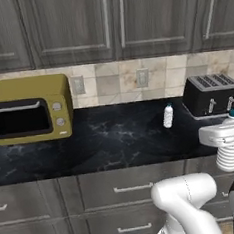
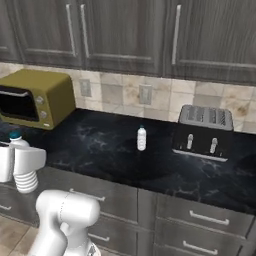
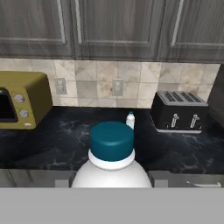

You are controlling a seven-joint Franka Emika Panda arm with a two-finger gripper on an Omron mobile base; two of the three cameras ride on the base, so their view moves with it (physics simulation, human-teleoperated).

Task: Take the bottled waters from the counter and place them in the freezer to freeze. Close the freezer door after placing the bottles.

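Toaster (image 2: 204,132) and toaster oven (image 2: 36,97) flanking counter (image 2: 100,145) bottle (image 2: 142,138)

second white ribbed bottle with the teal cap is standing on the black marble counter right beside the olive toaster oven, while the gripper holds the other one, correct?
Not quite. The second white ribbed bottle stands on the black marble counter nearer the black toaster, well apart from the olive toaster oven, as the right base view shows. The gripper does hold the other bottle.

Glossy marbled counter (image 1: 116,139), ribbed plastic bottle (image 1: 229,157)
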